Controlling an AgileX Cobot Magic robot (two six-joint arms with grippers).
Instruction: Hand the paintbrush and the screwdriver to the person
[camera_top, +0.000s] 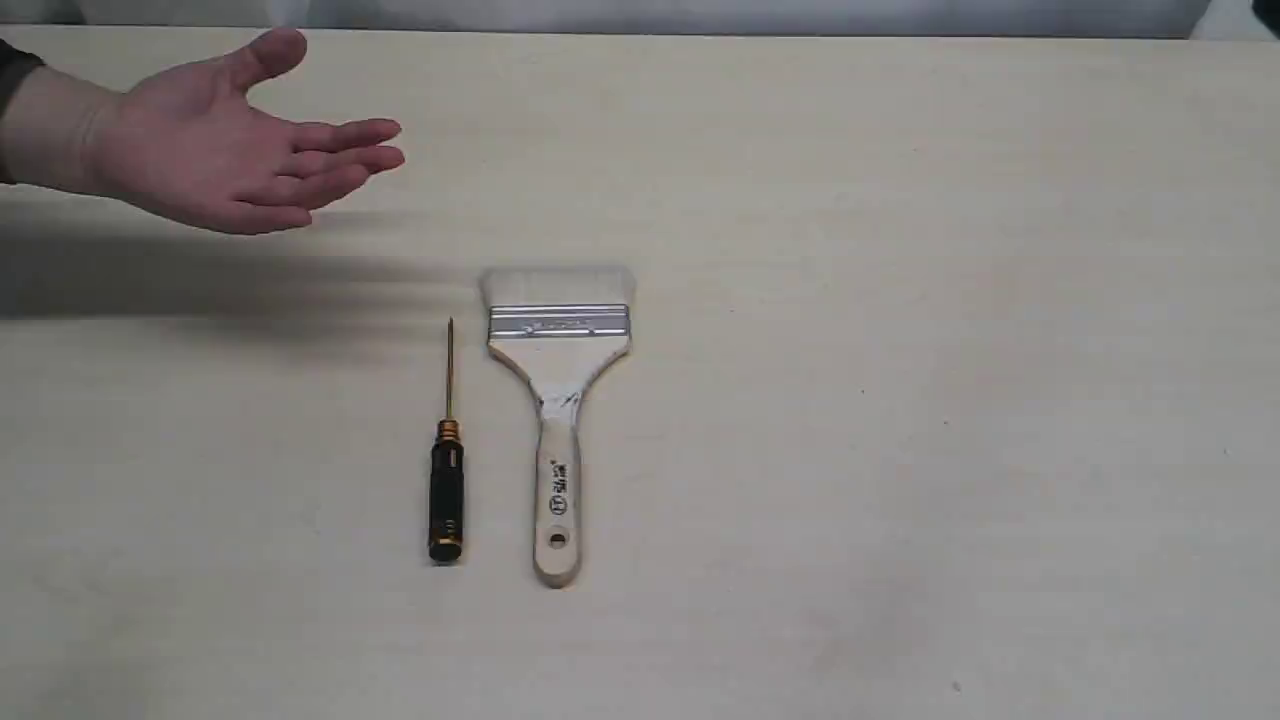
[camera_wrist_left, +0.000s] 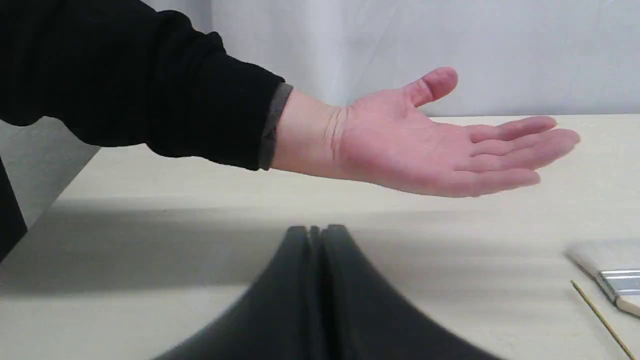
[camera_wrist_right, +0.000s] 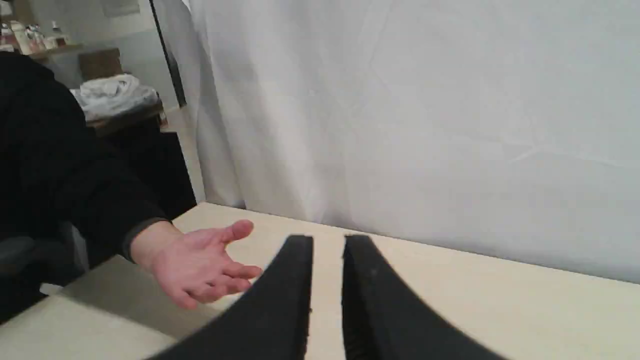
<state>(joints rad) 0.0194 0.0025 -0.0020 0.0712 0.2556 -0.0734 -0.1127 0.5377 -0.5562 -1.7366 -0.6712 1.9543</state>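
The paintbrush (camera_top: 558, 400) lies flat mid-table, pale bristles pointing away and wooden handle toward the near edge. Just left of it and parallel lies the screwdriver (camera_top: 446, 490), black handle near, brassy shaft pointing away. The person's hand (camera_top: 215, 150) hovers palm up over the far left of the table. Neither gripper shows in the exterior view. My left gripper (camera_wrist_left: 316, 229) is shut and empty, below the hand (camera_wrist_left: 415, 145), with the brush's bristles (camera_wrist_left: 612, 272) and the screwdriver's shaft (camera_wrist_left: 597, 315) off to one side. My right gripper (camera_wrist_right: 328, 240) stands slightly open and empty, the hand (camera_wrist_right: 200, 265) beyond it.
The pale table (camera_top: 900, 300) carries only the two tools. A white curtain (camera_wrist_right: 425, 125) hangs behind its far edge. The person's dark sleeve (camera_wrist_left: 140, 80) reaches in over the table's left corner, casting a shadow (camera_top: 200, 280) on the surface.
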